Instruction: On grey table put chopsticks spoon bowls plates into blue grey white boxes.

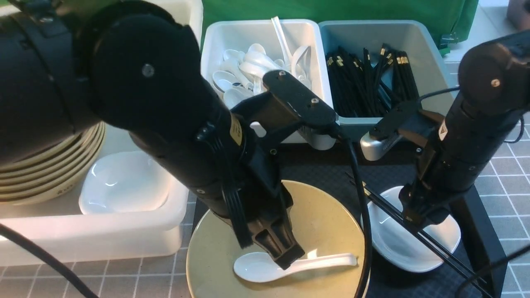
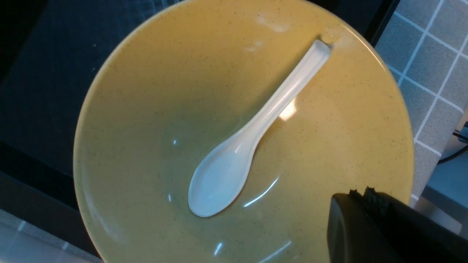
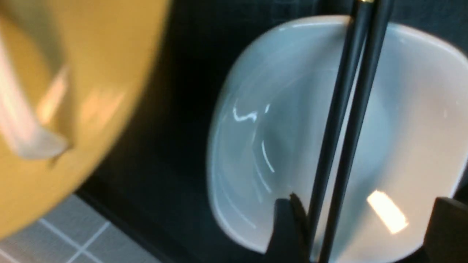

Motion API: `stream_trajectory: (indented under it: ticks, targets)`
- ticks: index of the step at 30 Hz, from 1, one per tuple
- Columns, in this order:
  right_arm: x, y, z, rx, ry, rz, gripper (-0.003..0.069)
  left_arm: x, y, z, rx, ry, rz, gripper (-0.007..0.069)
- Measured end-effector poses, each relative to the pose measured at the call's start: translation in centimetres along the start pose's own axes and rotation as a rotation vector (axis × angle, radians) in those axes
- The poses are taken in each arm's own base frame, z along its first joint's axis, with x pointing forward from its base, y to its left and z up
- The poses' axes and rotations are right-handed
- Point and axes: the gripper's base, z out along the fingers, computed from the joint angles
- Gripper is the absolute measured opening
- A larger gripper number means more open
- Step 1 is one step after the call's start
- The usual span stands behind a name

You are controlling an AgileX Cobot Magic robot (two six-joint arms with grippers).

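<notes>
Clenched left end effector (image 1: 285,257) hangs over spoon (image 1: 256,268) in bowl (image 1: 327,215); right end effector (image 3: 365,197), released, straddles chopsticks (image 3: 343,109).

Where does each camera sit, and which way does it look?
Front view: between the arms, facing forward and down; left gripper and right gripper show.
Left wrist view: from that wrist, down at bowl and spoon; shut fingertips show.
Right wrist view: from that wrist, down onto chopsticks across the plate; open fingers show.
Shared: all show the bowl.

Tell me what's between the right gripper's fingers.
The chopsticks, lying across the plate, pass between the open fingers of the right gripper, closer to one finger. The right wrist view shows this.
</notes>
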Motion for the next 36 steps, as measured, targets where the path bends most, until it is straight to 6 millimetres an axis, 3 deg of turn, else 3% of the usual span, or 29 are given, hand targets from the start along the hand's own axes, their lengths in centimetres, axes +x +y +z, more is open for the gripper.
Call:
stream_trajectory:
  ticks: [8,11,17,24,26,30,33,36]
  targets:
    - [-0.9,-0.4,3.6,-0.031,0.078,-0.003,0.0426,-0.4,0.3,0.1,-0.029,-0.031,0.02,-0.0011]
    - [-1.0,-0.4,4.0,-0.033,0.082,-0.004,0.0362,-0.5,0.4,0.2,-0.038,-0.043,0.023,-0.0011]
    - [-1.0,-0.4,4.0,-0.036,0.088,-0.006,0.0137,-0.7,0.5,0.2,-0.048,-0.066,0.037,-0.0011]
    - [-0.7,-0.2,3.4,-0.051,0.104,0.001,0.0132,-0.7,1.6,0.0,-0.074,-0.079,-0.005,-0.0011]
    - [-0.7,-0.2,2.1,-0.044,0.083,0.011,0.0132,-0.5,2.8,-0.2,-0.082,-0.089,-0.059,-0.0011]
    - [-1.7,-1.0,-2.7,-0.002,-0.063,0.036,0.0132,-0.4,6.3,-1.0,-0.108,-0.184,-0.194,-0.0011]
    - [-3.1,-2.8,-5.9,0.041,-0.198,0.114,0.0132,-1.5,8.2,-1.2,-0.133,-0.269,-0.226,-0.0011]
    - [-5.3,-6.1,-8.8,0.099,-0.389,0.258,0.0132,-4.4,9.9,-1.6,-0.168,-0.371,-0.21,-0.0011]
